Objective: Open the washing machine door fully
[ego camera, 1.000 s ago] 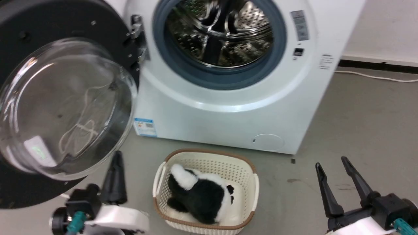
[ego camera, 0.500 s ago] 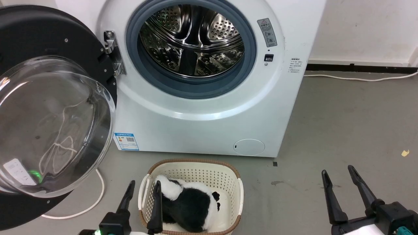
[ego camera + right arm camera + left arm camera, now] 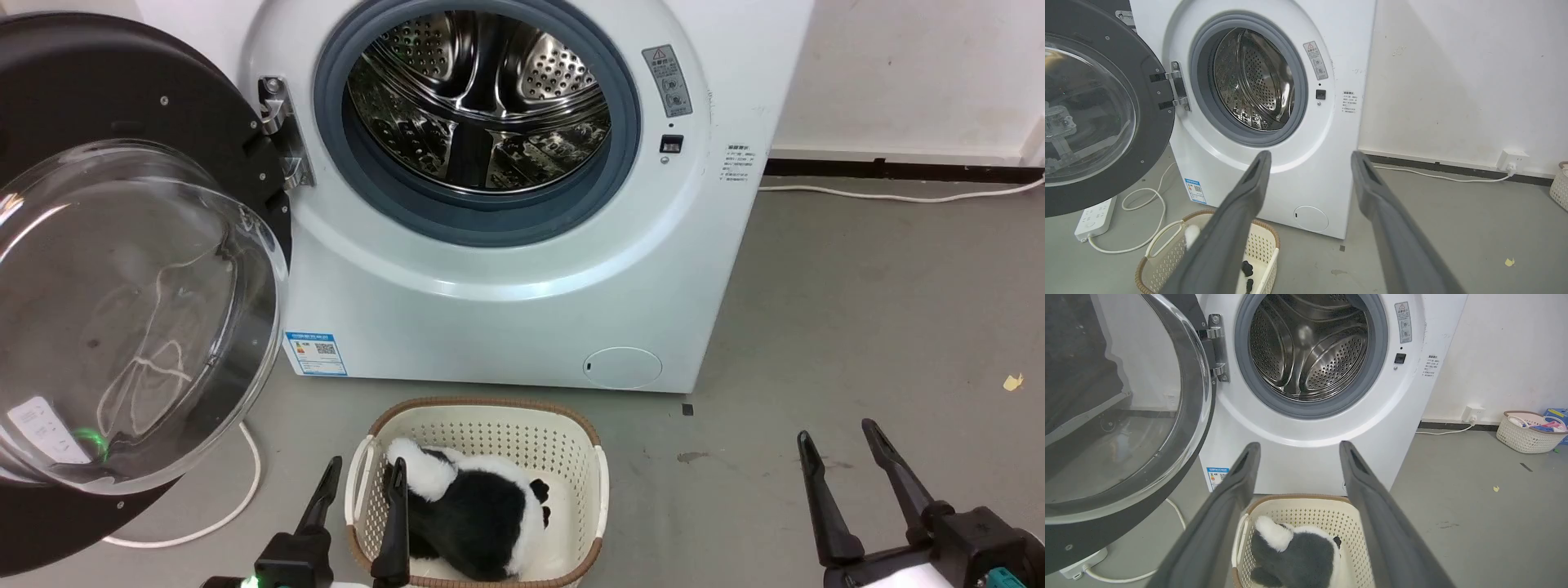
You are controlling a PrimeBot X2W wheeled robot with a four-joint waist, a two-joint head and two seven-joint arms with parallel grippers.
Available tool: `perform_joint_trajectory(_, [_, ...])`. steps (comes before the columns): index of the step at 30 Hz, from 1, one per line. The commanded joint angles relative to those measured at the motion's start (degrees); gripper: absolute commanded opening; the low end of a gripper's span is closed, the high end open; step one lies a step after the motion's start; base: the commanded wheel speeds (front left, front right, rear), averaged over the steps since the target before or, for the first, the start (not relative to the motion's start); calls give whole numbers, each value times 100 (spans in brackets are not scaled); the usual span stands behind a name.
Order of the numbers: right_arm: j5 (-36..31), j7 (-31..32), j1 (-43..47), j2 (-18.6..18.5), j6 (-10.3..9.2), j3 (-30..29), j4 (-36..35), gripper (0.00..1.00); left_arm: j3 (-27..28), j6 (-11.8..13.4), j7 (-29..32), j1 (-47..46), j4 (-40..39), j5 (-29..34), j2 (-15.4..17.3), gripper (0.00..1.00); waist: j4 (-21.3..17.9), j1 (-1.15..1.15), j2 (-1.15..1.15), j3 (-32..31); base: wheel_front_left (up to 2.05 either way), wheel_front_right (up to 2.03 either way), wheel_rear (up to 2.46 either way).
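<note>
Hardly anything has moved in the last half second: my left gripper (image 3: 366,462) and my right gripper (image 3: 836,429) have each shifted only a touch, and the large round black-rimmed washing machine door (image 3: 122,286), with its clear bulging glass bowl, stands as it did. That door is swung wide open to the left of the white front-loading washing machine (image 3: 506,318). It hangs from a metal hinge (image 3: 282,131) at the left edge of the machine's round opening, leaving the shiny perforated steel drum (image 3: 482,98) exposed. Both grippers hover in front of the machine, well apart from the door, fingers spread and holding nothing. Just in front of the machine, on the grey floor (image 3: 857,310), sits a cream perforated plastic basket (image 3: 482,404) with a brown rim, holding a black-and-white plush toy (image 3: 482,523). A white cable (image 3: 249,482) loops on the floor below the door, left of the machine's front.
</note>
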Motion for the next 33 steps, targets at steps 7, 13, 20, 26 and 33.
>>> perform_joint_trajectory(7, [0,3,-4,1,0,22,26,0,7,-73,10,-2,-3,42,-12,0,13,0,0,9,0,0,0])
perform_joint_trajectory(13, [-7,36,-15,2,0,34,21,0,12,-81,42,-10,-16,59,-13,0,9,0,0,12,0,0,0])
perform_joint_trajectory(20, [-24,118,-40,4,0,43,9,0,68,-103,124,-30,-55,105,-21,0,-1,0,0,20,0,0,0])
perform_joint_trajectory(26, [-41,200,-64,7,-1,53,-2,0,125,-124,206,-50,-95,151,-30,0,-11,0,0,27,0,0,0])
perform_joint_trajectory(33, [-59,283,-89,9,-1,62,-14,0,182,-146,288,-70,-135,198,-38,0,-21,0,0,35,0,0,0])
